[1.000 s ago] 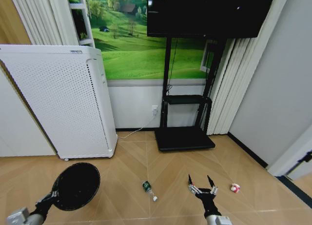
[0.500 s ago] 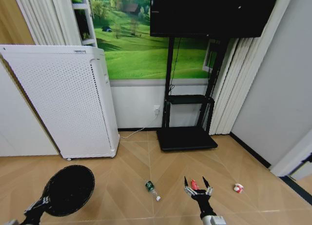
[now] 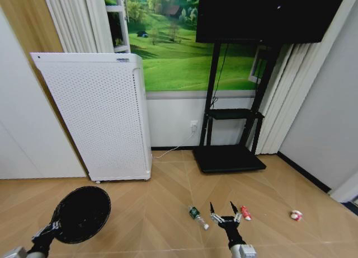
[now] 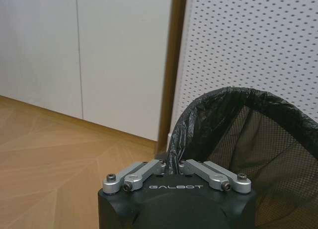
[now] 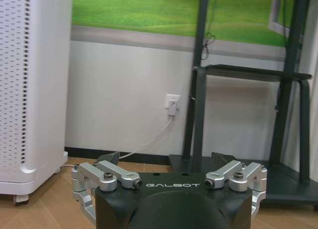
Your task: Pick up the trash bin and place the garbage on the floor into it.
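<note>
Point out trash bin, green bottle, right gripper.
trash bin (image 3: 83,213), head view, dark inside of its mouth.
green bottle (image 3: 195,214), head view, green label at mid-body.
right gripper (image 3: 225,206), head view, midway between the open fingertips.

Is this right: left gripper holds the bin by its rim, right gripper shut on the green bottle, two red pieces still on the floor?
Not quite. The right gripper is open and empty; the head view shows the green bottle lying on the floor beside it. The rest stands: the left gripper is clamped on the trash bin rim, and the red piece and red-and-white piece lie on the floor.
</note>
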`<state>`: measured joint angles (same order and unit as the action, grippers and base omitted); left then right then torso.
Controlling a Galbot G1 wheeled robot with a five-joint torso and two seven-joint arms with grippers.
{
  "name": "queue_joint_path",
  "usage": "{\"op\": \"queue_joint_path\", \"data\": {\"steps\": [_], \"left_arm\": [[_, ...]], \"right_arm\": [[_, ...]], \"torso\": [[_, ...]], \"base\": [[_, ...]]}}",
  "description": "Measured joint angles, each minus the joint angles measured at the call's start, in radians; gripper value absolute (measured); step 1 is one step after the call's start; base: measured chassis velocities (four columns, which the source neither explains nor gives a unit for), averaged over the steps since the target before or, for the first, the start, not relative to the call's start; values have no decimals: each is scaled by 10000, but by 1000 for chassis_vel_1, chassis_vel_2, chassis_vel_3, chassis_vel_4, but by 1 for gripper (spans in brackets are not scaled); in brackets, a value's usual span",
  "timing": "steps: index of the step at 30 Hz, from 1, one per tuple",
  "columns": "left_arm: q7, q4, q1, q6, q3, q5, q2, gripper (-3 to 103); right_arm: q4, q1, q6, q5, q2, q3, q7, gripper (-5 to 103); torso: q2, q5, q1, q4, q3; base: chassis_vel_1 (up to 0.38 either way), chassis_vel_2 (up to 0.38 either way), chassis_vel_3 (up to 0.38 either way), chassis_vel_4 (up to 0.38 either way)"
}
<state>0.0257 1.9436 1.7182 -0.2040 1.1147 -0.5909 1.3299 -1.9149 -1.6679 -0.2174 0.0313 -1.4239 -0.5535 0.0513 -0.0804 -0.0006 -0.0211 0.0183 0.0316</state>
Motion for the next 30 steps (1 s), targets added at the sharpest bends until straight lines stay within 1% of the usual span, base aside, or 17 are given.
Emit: {"op": "queue_joint_path", "data": {"steps": [1, 3, 4, 5, 6, 9, 10, 13, 14, 17, 18, 20, 21, 22, 24, 28, 30], "left_arm": [[0, 0, 0, 0, 0, 0, 0, 3], [-51, 88, 75, 39, 25, -16, 13, 3], [-51, 88, 75, 39, 25, -16, 13, 3], [-63, 124, 146, 85, 51, -20, 13, 3], [-63, 124, 146, 85, 51, -20, 13, 3], [-89, 245, 231, 138, 93, -70, 13, 3], [-89, 245, 231, 138, 93, -70, 13, 3], [-237, 425, 292, 167, 95, -499, 4, 3], [-237, 425, 292, 167, 95, -499, 4, 3], [-455, 621, 266, 220, 4, -1042, -47, 3], [-455, 621, 266, 220, 4, -1042, -47, 3], [-568, 705, 265, 224, -46, -1106, -49, 3], [-568, 705, 265, 224, -46, -1106, -49, 3], [-595, 729, 285, 235, -61, -1105, -41, 3], [-604, 799, 413, 264, -94, -1060, 16, 3], [-604, 868, 537, 299, -94, -1008, 65, 3], [-601, 965, 658, 321, -53, -980, 121, 3]], "right_arm": [[0, 0, 0, 0, 0, 0, 0, 100], [320, 413, 242, 139, 402, 51, 13, 100], [320, 413, 242, 139, 402, 51, 13, 100], [699, 780, 521, 297, 711, 172, 71, 100], [699, 780, 521, 297, 711, 172, 71, 100], [1571, 1508, 1112, 504, 1219, 508, 259, 100], [1571, 1508, 1112, 504, 1219, 508, 259, 100], [2580, 2153, 1567, 597, 1679, 1093, 354, 100], [2580, 2153, 1567, 597, 1679, 1093, 354, 100], [3941, 2888, 1510, 247, 1986, 1820, 378, 100], [3941, 2888, 1510, 247, 1986, 1820, 378, 100], [4619, 3327, 1762, 247, 2309, 2436, 285, 100], [4619, 3327, 1762, 247, 2309, 2436, 285, 100], [4871, 3527, 1876, 282, 2420, 2665, 232, 100], [5468, 4078, 2054, 275, 2508, 3075, 87, 100], [5963, 4540, 2181, 280, 2525, 3402, 28, 100], [6598, 5050, 2467, 346, 2545, 3856, -55, 100]], "torso": [[0, 0, 0, 0, 0], [0, 6, 0, 1, -1], [0, 6, 0, 1, -1], [0, 5, 0, -4, -1], [0, 5, 0, -4, -1], [-1, 10, 0, -2, -1], [-1, 10, 0, -2, -1], [-1, 8, 0, 1, 0], [-1, 8, 0, 1, 0], [0, 9, 1, 2, 0], [0, 9, 1, 2, 0], [0, 8, 0, -1, 0], [0, 8, 0, -1, 0], [-1, 6, 0, 3, 0], [-1, 6, 0, 1, -1], [0, 7, 1, -1, -1], [0, 6, 1, -1, -1]], "base": [[246, 297, -210, -261], [162, 105, -145, -173], [132, 55, -145, -173], [30, 50, -33, -74], [30, 50, -33, -74], [-50, -35, 35, 41], [-95, -87, 81, 62], [-72, -54, 61, 55], [-72, -41, 53, 44], [-24, -7, 4, 15], [0, 0, 0, 0], [0, 0, 0, 0], [0, 0, 0, 0], [0, 0, 0, 0], [0, 0, 0, 0], [0, 0, 0, 0], [0, 0, 0, 0]]}}
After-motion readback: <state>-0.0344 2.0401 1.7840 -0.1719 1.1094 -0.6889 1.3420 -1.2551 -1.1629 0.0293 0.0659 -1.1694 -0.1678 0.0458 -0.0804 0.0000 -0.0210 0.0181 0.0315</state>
